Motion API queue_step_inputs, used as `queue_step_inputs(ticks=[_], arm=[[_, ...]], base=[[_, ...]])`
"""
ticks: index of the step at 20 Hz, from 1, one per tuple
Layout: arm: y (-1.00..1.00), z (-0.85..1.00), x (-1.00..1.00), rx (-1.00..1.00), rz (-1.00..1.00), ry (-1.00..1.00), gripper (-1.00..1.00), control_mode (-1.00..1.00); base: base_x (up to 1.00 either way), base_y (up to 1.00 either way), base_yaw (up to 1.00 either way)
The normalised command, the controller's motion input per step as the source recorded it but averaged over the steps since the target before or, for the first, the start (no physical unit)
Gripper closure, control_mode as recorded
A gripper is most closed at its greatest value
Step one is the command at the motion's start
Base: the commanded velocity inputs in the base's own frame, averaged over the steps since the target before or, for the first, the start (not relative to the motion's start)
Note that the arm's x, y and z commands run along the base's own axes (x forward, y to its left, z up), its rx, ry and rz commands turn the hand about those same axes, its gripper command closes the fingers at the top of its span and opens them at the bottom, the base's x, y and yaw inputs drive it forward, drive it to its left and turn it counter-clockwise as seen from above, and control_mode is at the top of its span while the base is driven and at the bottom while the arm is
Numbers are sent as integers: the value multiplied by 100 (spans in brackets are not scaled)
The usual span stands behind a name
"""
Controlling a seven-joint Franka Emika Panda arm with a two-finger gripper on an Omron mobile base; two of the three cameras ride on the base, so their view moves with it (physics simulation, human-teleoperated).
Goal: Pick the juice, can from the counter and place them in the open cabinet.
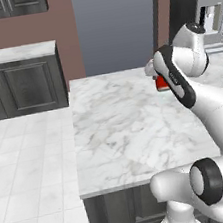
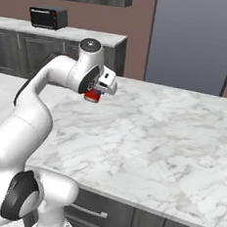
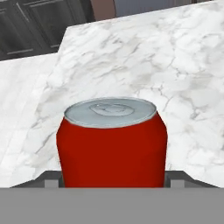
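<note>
The arm hides most of the can (image 1: 160,83) in both base views; the grey band cuts its base off.

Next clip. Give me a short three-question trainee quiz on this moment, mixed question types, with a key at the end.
1. True or false: the can stands upright on the counter.
2. Which appliance sits on the far counter in the right base view? A) a kettle B) a toaster oven C) a blender
3. Fill in: the can's body is ____ and its top is silvery.

Key: 1 false. 2 B. 3 red. The gripper has lifted the can, which sits close between its fingers in the hand view.
</note>
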Motion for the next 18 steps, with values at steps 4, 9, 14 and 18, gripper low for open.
queue_step_inputs(ticks=[4, 9, 14, 18], arm=[[36, 32, -45, -9, -16, -7, 100, -100], [17, 38, -45, -2, -7, -6, 100, -100], [4, 40, -69, 0, -1, -2, 100, -100], [0, 41, -74, 0, 0, -2, 100, -100]], base=[[0, 0, 0], [0, 0, 0], [0, 0, 0], [0, 0, 0]])
